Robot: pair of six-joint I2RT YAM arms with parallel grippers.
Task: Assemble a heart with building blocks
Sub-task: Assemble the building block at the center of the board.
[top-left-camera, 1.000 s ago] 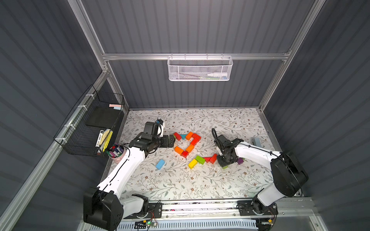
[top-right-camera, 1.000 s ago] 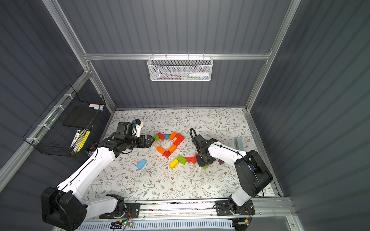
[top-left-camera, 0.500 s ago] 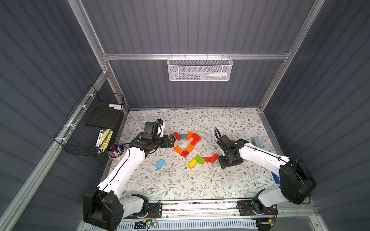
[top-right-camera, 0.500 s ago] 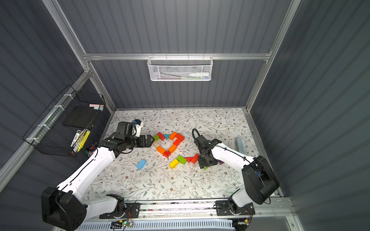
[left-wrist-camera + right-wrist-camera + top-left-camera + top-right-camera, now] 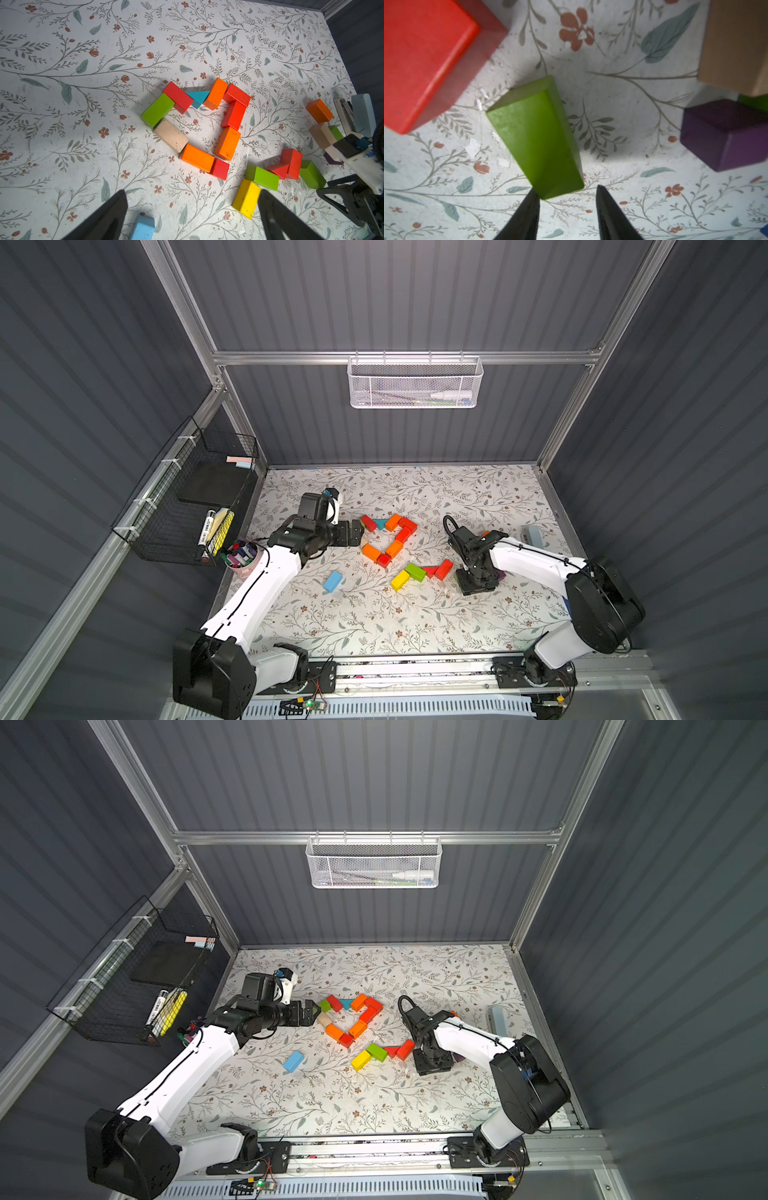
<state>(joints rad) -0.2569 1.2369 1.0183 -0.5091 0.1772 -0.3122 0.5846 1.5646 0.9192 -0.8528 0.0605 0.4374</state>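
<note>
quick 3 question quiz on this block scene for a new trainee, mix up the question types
1. True or false: the left hand is clamped on a block.
2. Pick one: in the right wrist view, the brick lying at the tips of the right hand is A red, B green, C purple.
3. Fill in: the lone block, lying apart from the others beside the left arm, is ____ in colour.
Key: 1 false, it is open and empty; 2 B; 3 light blue.
</note>
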